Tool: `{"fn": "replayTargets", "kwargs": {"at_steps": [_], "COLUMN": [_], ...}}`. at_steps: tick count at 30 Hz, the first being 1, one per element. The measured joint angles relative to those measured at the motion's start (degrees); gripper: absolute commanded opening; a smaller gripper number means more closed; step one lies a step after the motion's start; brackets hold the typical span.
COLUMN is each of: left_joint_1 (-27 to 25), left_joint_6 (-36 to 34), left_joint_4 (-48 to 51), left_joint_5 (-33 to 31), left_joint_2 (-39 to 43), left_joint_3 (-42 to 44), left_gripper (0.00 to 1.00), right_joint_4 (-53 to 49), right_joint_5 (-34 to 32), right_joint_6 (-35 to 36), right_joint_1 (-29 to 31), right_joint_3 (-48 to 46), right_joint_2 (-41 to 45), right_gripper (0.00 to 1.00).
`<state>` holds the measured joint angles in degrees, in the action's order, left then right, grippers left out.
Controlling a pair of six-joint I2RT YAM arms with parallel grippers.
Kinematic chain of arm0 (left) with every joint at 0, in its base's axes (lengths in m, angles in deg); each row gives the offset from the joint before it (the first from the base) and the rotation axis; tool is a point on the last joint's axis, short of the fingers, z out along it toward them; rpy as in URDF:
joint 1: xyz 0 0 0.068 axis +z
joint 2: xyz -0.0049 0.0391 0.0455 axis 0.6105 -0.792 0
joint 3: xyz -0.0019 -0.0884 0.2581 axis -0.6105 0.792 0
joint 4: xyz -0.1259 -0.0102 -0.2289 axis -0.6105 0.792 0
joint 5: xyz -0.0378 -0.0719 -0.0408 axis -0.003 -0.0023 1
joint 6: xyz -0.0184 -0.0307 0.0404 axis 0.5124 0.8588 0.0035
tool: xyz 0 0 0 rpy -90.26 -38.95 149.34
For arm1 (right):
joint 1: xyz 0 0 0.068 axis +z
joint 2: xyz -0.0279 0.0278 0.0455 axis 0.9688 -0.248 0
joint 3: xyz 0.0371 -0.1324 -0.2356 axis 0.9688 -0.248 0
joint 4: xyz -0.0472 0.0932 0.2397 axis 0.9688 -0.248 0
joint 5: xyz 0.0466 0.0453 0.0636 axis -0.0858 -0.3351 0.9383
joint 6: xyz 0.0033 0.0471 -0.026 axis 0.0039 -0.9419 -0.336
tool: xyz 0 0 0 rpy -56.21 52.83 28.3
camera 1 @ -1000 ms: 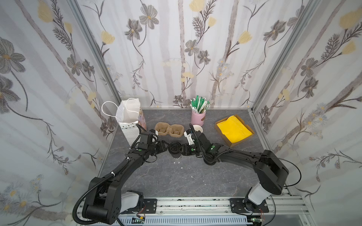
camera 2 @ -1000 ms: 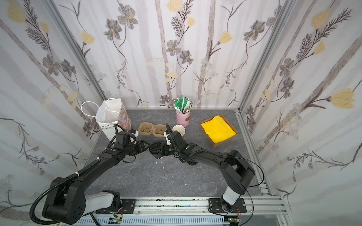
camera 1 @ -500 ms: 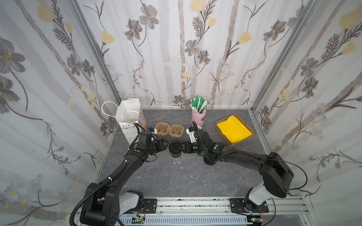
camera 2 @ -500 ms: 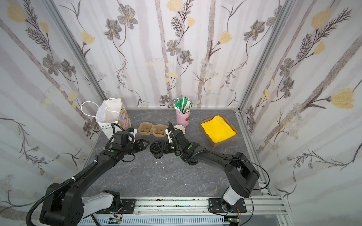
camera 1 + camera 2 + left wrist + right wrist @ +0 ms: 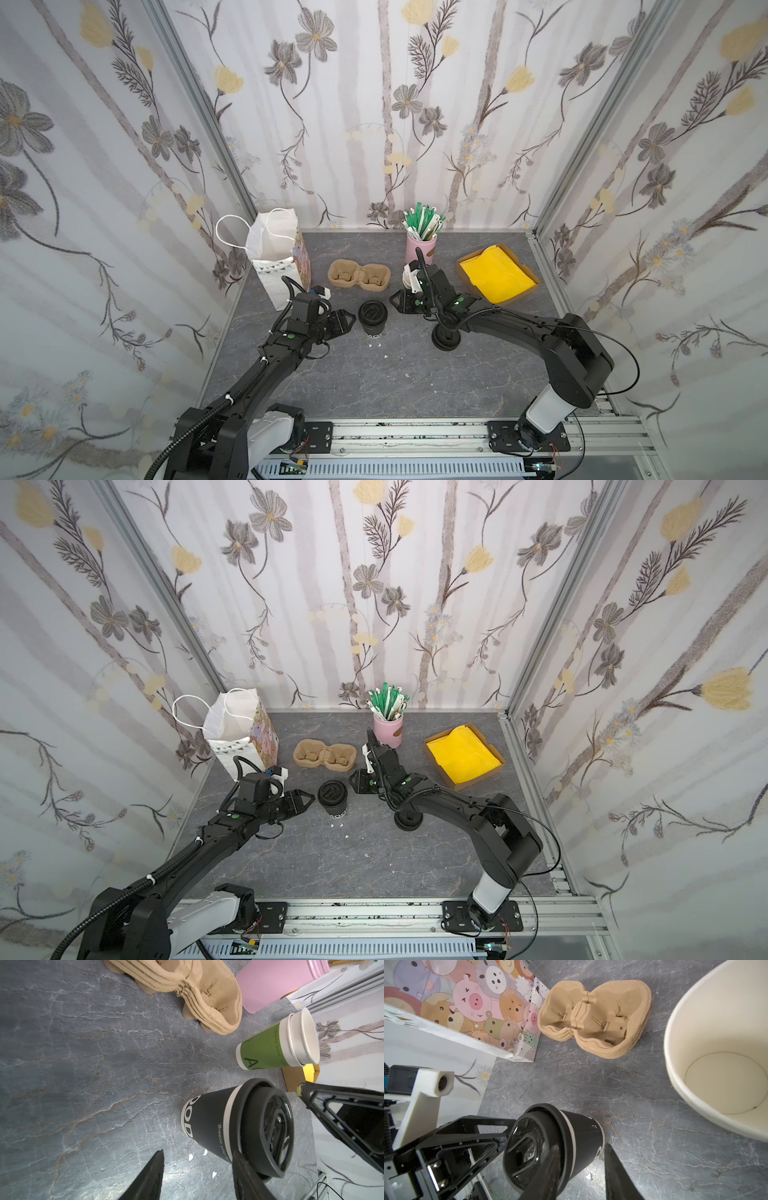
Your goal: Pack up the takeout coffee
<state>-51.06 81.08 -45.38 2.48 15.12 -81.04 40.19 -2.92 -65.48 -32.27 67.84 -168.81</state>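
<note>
Nearest me, on the grey table point(image 5: 374, 386), a short stack of loose black lids point(image 5: 445, 343) sits partly under the right arm. Just past it the coffee point(image 5: 372, 316) stands upright mid-table. Its black lid is on, so what is inside is hidden.

The left gripper point(image 5: 347, 322) lies level with the coffee on one side. Its jaws are spread, and bare table shows between them in the left wrist view. One finger overlaps the lid's rim there, and I cannot tell whether it touches. The right gripper point(image 5: 395, 300) faces the coffee from the other side, just beside it, with its jaws parted and holding nothing.

Farther back lies a stack of pulp carriers point(image 5: 359, 275) with empty wells. Beside it, the nested paper cups point(image 5: 278, 1043) are mostly hidden behind the right arm in both top views. The left wrist view shows their green outer wall, and the right wrist view shows the empty cream inside.

The white bag point(image 5: 276, 253) stands open at the far left, its floor out of sight. The right wrist view shows the cartoon animals on its side most clearly. At the back a pink cup point(image 5: 420, 248) holds green and white sticks, and a cardboard box point(image 5: 464, 274) holds yellow napkins point(image 5: 496, 276).
</note>
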Motion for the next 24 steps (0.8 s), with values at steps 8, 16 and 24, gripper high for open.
{"fn": "replayTargets", "kwargs": {"at_steps": [8, 16, 24], "left_joint_1": [-0.1, -0.1, -0.1], "left_joint_6": [0.0, -0.1, -0.3], "left_joint_4": [0.0, -0.1, -0.1], "left_joint_5": [0.5, 1.2, 1.9], "left_joint_2": [-0.8, -0.2, -0.9], "left_joint_3": [-0.3, -0.5, -0.6], "left_gripper": [0.56, 0.56, 0.56], "right_joint_4": [0.0, 0.0, 0.0], "right_joint_5": [2.4, 3.8, 4.1], "right_joint_6": [0.8, 0.8, 0.8], "right_joint_1": [0.3, 0.7, 0.8], "right_joint_3": [0.7, 0.7, 1.0], "right_joint_2": [-1.9, -2.6, -3.7], "right_gripper": [0.37, 0.37, 0.37]}}
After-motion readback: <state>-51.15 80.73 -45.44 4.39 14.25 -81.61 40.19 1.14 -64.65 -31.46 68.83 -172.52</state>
